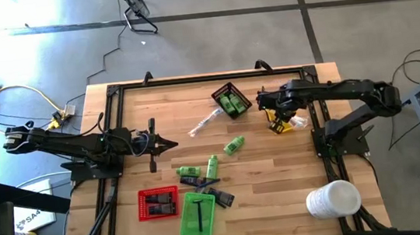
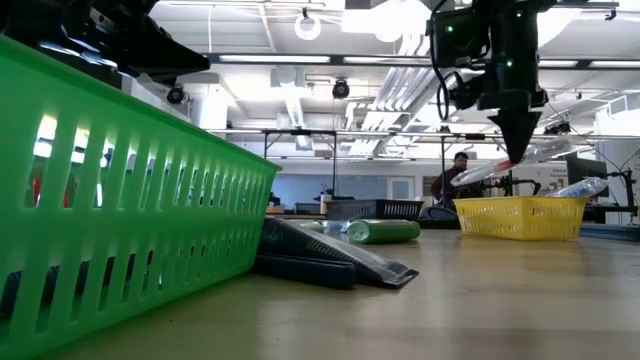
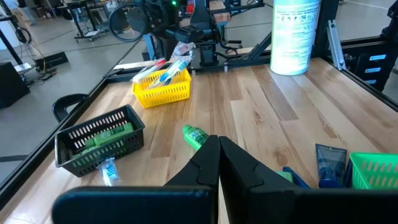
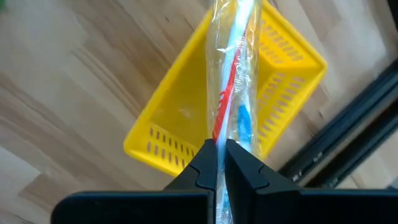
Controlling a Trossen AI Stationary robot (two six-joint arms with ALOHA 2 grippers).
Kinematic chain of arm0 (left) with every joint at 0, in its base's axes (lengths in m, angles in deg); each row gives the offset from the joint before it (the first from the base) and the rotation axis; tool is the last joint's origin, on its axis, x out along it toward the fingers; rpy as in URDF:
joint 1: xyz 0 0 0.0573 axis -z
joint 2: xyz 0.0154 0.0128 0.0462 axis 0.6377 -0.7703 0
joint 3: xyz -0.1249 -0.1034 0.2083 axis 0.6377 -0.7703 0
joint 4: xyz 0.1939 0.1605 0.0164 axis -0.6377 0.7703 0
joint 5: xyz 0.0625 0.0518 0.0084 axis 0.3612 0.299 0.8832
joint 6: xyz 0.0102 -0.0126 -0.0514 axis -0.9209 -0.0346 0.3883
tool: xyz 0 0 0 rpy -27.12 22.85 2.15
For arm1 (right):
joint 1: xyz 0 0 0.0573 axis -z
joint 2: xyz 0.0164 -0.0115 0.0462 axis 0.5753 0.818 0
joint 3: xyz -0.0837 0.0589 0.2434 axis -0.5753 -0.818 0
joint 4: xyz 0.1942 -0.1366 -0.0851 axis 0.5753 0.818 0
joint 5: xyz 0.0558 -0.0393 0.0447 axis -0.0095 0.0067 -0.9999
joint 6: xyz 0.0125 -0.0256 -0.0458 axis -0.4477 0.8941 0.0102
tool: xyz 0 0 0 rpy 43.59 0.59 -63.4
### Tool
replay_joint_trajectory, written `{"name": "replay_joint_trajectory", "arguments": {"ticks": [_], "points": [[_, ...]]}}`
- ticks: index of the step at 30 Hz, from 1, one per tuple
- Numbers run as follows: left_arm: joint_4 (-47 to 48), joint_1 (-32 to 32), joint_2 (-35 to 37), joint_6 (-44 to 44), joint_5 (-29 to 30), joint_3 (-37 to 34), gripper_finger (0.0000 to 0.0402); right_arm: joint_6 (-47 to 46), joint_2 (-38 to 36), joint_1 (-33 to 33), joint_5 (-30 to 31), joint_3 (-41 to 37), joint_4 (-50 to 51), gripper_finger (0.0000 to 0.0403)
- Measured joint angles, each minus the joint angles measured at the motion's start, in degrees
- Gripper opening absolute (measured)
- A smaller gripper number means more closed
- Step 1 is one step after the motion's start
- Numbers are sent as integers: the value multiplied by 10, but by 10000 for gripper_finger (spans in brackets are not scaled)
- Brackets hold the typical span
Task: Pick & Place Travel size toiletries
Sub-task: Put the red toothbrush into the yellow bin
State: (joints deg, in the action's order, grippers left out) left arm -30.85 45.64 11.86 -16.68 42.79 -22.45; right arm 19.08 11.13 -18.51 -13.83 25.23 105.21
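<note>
My right gripper (image 4: 217, 148) pinches a clear-wrapped toothbrush (image 4: 233, 81), yellow tray (image 4: 180, 118) directly beneath. Left gripper (image 3: 219, 144) pressed together, idle. I read no labels.

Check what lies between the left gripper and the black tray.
High view: one clear-wrapped stick lies between left gripper and black tray; otherwise bare wood.

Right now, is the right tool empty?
No. In the right wrist view the right tool is shut on a clear-wrapped stick, holding it over the yellow tray.
</note>
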Motion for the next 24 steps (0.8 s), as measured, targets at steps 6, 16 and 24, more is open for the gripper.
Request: {"name": "replay_joint_trajectory", "arguments": {"ticks": [6, 16, 24], "points": [[0, 0, 0, 0, 1, 0, 0, -21, 0, 0, 0, 0, 21, 5], [1, 0, 0, 0, 1, 0, 0, -26, 0, 0, -14, 0, 22, 5], [2, 0, 0, 1, 0, 0, 0, -47, 0, 0, 12, 0, 22, 54]]}}
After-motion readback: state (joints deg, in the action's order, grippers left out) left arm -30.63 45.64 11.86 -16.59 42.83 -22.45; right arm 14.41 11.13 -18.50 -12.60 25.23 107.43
